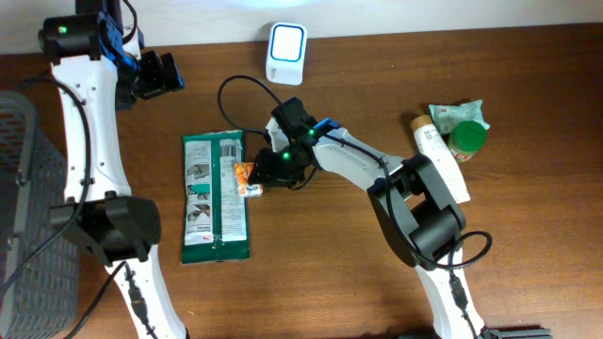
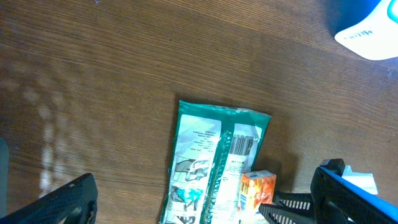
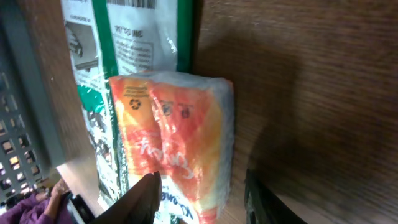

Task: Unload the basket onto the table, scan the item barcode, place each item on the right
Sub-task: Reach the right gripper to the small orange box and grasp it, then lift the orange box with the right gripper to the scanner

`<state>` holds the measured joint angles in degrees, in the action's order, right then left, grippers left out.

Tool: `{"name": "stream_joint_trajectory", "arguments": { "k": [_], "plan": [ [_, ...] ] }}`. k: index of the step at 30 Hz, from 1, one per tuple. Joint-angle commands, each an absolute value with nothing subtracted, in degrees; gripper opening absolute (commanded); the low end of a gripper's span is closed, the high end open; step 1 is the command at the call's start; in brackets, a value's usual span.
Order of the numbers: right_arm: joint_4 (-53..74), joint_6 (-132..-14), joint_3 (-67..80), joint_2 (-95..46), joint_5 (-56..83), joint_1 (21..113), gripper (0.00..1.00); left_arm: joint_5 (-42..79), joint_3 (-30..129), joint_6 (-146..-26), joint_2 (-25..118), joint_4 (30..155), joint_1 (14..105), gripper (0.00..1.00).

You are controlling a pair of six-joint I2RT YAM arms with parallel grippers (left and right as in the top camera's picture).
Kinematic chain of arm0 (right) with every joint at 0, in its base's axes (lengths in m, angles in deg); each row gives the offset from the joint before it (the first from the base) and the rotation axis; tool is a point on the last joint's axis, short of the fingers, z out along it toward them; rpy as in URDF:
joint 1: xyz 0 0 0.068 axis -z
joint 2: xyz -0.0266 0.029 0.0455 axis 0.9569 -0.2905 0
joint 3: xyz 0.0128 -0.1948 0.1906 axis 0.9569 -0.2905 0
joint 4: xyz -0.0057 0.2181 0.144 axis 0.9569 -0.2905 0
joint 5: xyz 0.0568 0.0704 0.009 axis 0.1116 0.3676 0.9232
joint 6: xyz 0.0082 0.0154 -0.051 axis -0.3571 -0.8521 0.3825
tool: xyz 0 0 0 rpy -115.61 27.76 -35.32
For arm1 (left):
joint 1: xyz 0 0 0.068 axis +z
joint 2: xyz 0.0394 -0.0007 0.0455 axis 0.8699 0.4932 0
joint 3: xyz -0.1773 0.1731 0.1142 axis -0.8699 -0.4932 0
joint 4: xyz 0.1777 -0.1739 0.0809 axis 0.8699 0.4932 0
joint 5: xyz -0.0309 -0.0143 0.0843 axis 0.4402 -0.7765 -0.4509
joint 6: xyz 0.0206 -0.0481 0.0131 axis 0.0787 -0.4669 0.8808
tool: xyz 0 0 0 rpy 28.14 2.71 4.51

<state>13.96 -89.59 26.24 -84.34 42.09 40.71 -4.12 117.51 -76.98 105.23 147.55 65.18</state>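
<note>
A small orange packet (image 1: 249, 179) lies on the right edge of a flat green pouch (image 1: 215, 196) at mid-table. My right gripper (image 1: 268, 174) is low beside it. In the right wrist view the fingers (image 3: 140, 202) straddle the orange packet (image 3: 180, 137); the left one overlaps it and a strip of bare wood shows before the right one, so the jaws are open. The pouch's barcode (image 2: 244, 144) faces up. My left gripper (image 1: 160, 73) hangs wide open at the back left, behind the green pouch (image 2: 211, 162). The white scanner (image 1: 285, 53) stands at the back centre.
A grey mesh basket (image 1: 24, 207) sits at the left edge. At the right lie a white bottle (image 1: 438, 155), a green-lidded jar (image 1: 468, 138) and a green wrapper (image 1: 457, 115). A black cable (image 1: 236, 94) loops behind the pouch.
</note>
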Motion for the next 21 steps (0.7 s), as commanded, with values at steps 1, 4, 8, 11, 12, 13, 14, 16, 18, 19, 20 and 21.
{"name": "stream_joint_trajectory", "arguments": {
  "k": [1, 4, 8, 11, 12, 13, 14, 16, 18, 19, 20, 21],
  "plan": [
    [14.1, -91.0, 25.9, -86.7, 40.3, 39.4, 0.31, -3.7, 117.6, -77.1, 106.0, 147.5, 65.1, 0.99],
    [13.6, -90.5, 25.9, -87.2, 40.9, 39.0, 0.08, -3.7, 117.6, -77.1, 106.0, 147.5, 65.1, 0.99],
    [8.8, -83.7, 26.4, -82.3, 42.7, 41.8, 0.04, -3.7, 117.6, -77.1, 106.0, 147.5, 65.1, 0.99],
    [5.2, -76.4, 26.4, -74.5, 49.5, 47.2, 0.04, -3.7, 117.6, -77.1, 106.0, 147.5, 65.1, 0.99],
    [5.1, -74.7, 26.4, -72.7, 54.2, 48.9, 0.04, -3.7, 117.6, -77.1, 106.0, 147.5, 65.1, 0.99],
    [5.0, -74.2, 26.4, -70.4, 59.3, 51.0, 0.04, -3.7, 117.6, -77.1, 106.0, 147.5, 65.1, 0.99],
    [5.0, -74.2, 26.4, -68.0, 63.7, 53.7, 0.04, -3.7, 117.6, -77.1, 106.0, 147.5, 65.1, 0.99],
    [5.1, -73.7, 26.4, -65.9, 74.6, 57.7, 0.04, -3.7, 117.6, -77.1, 106.0, 147.5, 65.1, 0.99],
    [5.0, -72.9, 26.4, -65.7, 84.8, 60.5, 0.04, -3.7, 117.6, -77.1, 106.0, 147.5, 65.1, 0.99],
    [5.0, -72.9, 26.4, -65.7, 88.8, 61.6, 0.04, -3.7, 117.6, -77.1, 106.0, 147.5, 65.1, 0.99],
    [5.0, -72.9, 26.4, -65.7, 93.9, 62.8, 0.04, -3.7, 117.6, -77.1, 106.0, 147.5, 65.1, 0.99],
    [3.8, -74.2, 26.4, -65.7, 94.4, 63.8, 0.04, -3.7, 117.6, -77.1, 106.0, 147.5, 65.1, 0.99]
  ]
}}
